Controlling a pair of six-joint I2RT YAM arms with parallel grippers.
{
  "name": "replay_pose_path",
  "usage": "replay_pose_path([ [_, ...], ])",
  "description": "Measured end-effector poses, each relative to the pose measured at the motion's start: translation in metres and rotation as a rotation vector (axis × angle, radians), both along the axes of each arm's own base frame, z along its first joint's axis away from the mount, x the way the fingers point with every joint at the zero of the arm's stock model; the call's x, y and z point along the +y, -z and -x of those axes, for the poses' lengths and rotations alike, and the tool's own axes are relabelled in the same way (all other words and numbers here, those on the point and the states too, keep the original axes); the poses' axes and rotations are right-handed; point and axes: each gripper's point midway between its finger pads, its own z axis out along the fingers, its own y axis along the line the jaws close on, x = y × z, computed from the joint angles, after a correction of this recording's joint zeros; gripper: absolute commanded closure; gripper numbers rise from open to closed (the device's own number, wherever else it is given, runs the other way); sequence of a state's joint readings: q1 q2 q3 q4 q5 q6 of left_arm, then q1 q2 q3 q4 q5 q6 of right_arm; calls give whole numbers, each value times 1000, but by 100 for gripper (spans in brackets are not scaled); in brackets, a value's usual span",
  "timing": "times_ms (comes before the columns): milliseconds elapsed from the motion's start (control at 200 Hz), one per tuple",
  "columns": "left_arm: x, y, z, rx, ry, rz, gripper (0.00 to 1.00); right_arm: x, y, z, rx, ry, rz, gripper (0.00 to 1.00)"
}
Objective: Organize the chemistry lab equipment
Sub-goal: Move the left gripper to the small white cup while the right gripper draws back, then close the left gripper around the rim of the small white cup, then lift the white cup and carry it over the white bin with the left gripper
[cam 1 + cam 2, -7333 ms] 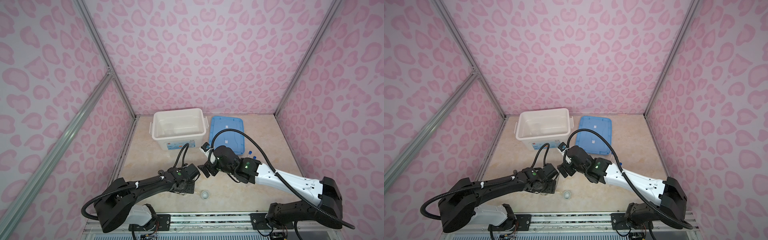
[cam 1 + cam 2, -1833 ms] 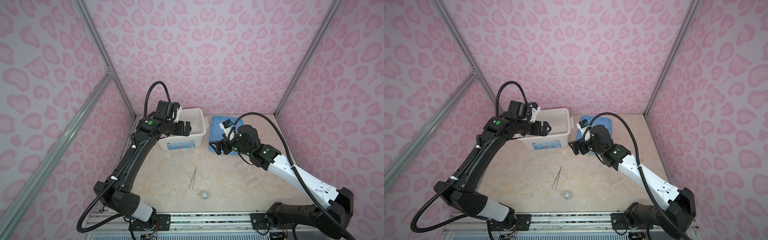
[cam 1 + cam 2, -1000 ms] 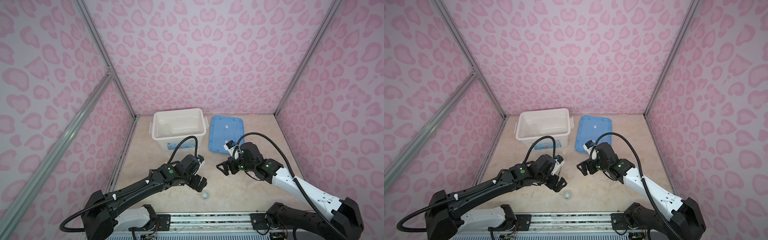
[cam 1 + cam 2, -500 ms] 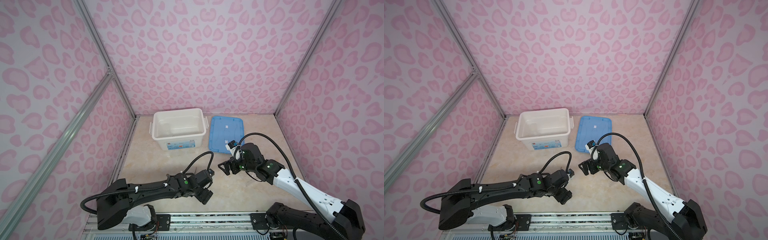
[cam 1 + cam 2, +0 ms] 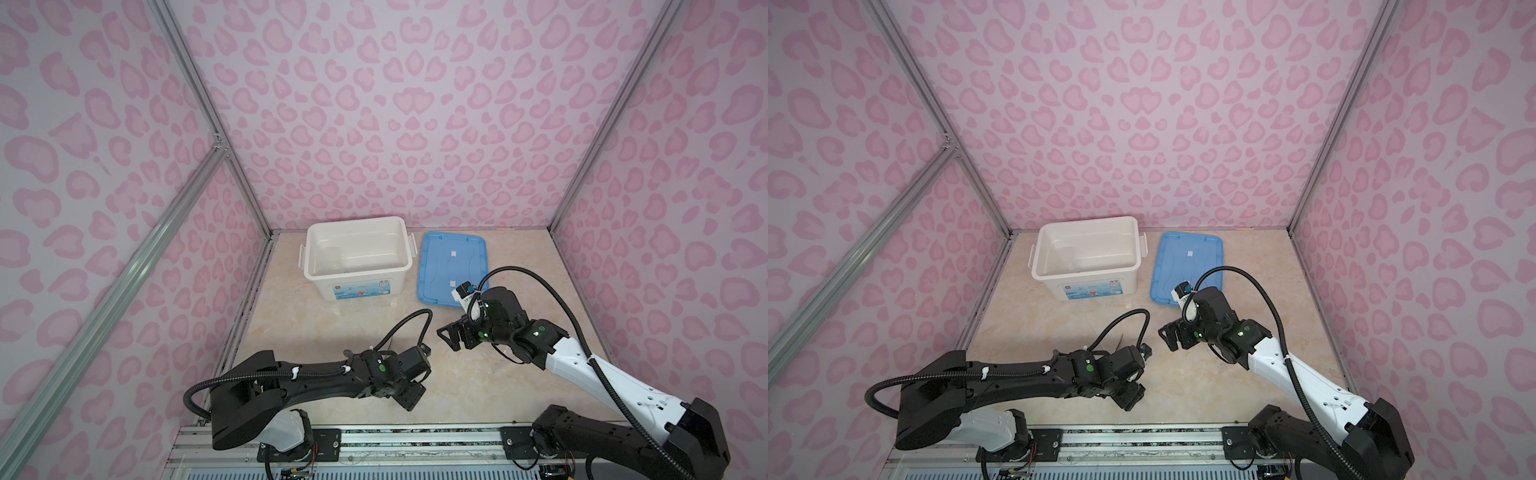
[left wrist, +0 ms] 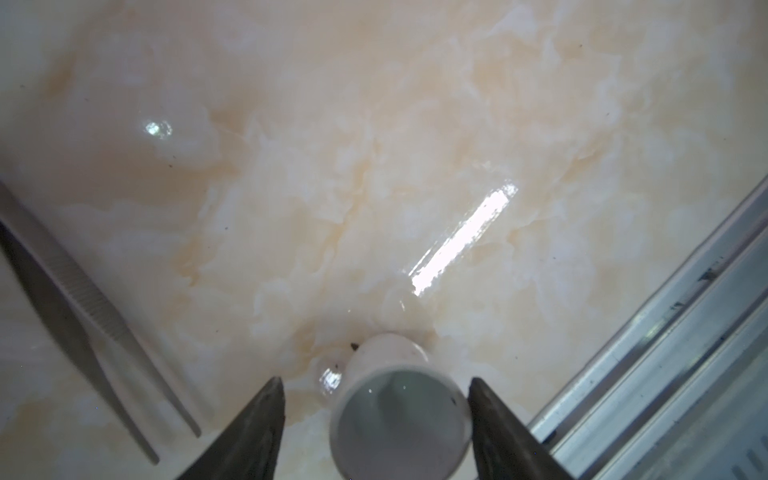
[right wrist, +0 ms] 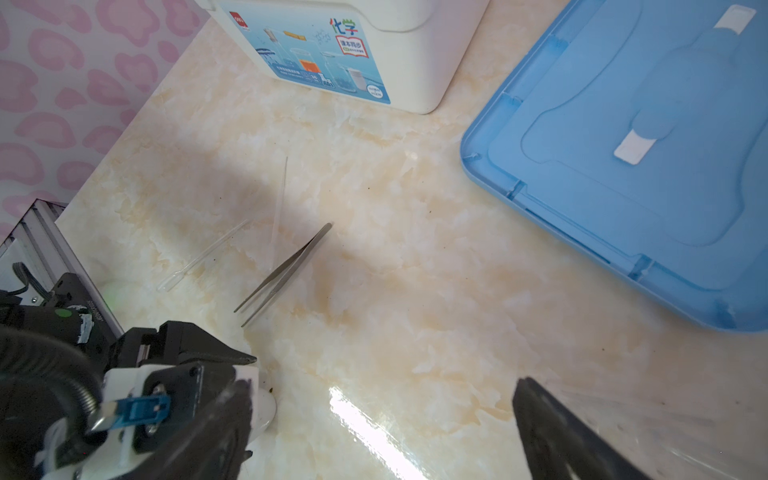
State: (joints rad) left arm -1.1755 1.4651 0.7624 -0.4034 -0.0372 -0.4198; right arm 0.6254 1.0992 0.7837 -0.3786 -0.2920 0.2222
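— Where is the cup (image 6: pixel 399 432)?

— Upright at the table's (image 5: pixel 332 332) 6 o'clock edge, between my left gripper's (image 6: pixel 374 380) half-open jaws: one finger (image 6: pixel 490 415) at its rim, the other apart. I think I must close slowly and centred, or it tips. My right gripper (image 7: pixel 382 383) hangs wide open, empty.

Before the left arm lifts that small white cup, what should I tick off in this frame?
1. The small white cup stands upright on the table: ok.
2. It sits between the fingers of the left gripper: ok, one finger on each side.
3. That gripper is closed on the cup: not ok, a gap shows beside one finger.
4. The tweezers are clear of the grasp: ok, lying apart to one side.
5. The right gripper is out of the way: ok, open, holding nothing.
6. The white bin is uncovered: ok, the blue lid lies flat beside it.
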Motion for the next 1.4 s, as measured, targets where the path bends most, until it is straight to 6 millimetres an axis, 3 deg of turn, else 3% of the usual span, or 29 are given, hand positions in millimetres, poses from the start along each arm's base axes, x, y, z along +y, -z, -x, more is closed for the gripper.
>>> replay_pose_path([
  [480,1,10,0,-21,-23,-39,41,-2,2,2,1,3,4,1],
  [570,1,10,0,-19,-31,-38,47,-3,3,2,1,4,4,1],
  [965,6,4,-6,-47,-74,-42,54,-1,4,1,0,5,0,1],
  [1115,3,-9,-12,-61,-92,-6,55,0,3,-1,-2,4,-2,2],
  [1235,4,-3,-12,-50,-96,-18,62,2,2,-2,-2,2,-4,2],
  [1400,1,-4,-10,-32,-89,-16,62,1,0,-3,-5,3,-6,1],
])
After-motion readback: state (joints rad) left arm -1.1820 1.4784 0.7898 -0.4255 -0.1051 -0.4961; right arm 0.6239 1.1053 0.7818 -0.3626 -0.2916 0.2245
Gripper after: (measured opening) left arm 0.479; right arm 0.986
